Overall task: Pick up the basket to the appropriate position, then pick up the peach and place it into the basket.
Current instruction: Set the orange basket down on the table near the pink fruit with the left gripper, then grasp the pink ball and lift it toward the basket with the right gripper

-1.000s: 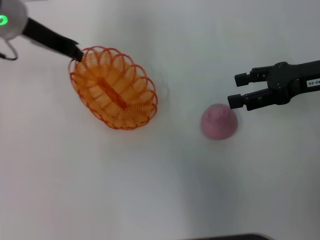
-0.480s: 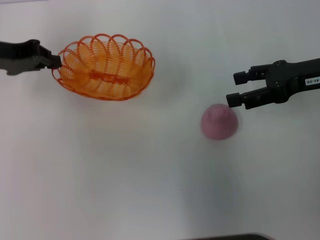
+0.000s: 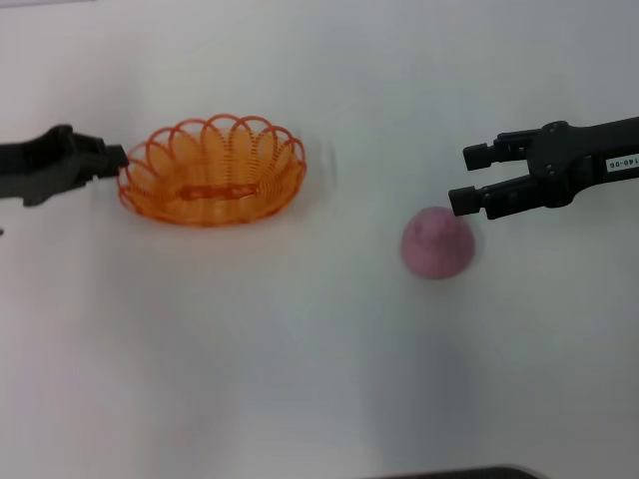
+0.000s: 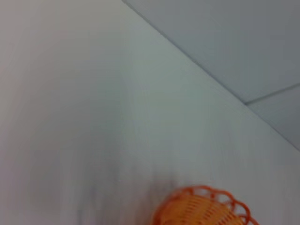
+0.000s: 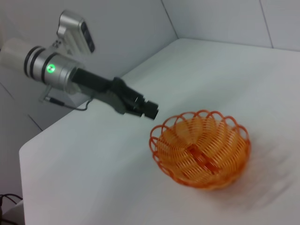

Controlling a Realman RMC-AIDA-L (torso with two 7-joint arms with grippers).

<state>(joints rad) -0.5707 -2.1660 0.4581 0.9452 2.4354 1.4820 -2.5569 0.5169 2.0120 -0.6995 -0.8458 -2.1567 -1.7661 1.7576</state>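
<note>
two grippers face each other across the white table [image 3: 300, 349] in the head view. the left gripper [image 3: 118, 160] sits at the left end of the basket [image 3: 212, 172], its tip touching or just beside the rim; whether it is clamped on the wire or apart i cannot tell. the basket's long axis runs left to right, straight out from that tip, and it seems to rest on the surface. the right gripper [image 3: 465, 179] hangs with fingers apart, the lower finger [image 3: 469, 200] just beside the peach's [image 3: 437, 242] upper right edge. the peach lies toward the robot and slightly inward from that gripper, well apart from the basket, so the right arm is by far the nearer one for the pick.

the left wrist view shows only the basket's scalloped rim [image 4: 206, 206] at the picture's edge and bare table; no fingers appear.

the right wrist view looks across at the basket [image 5: 200, 149] upright on the table, with the left gripper [image 5: 149, 110] just off its rim, a sliver of gap possibly between them.
</note>
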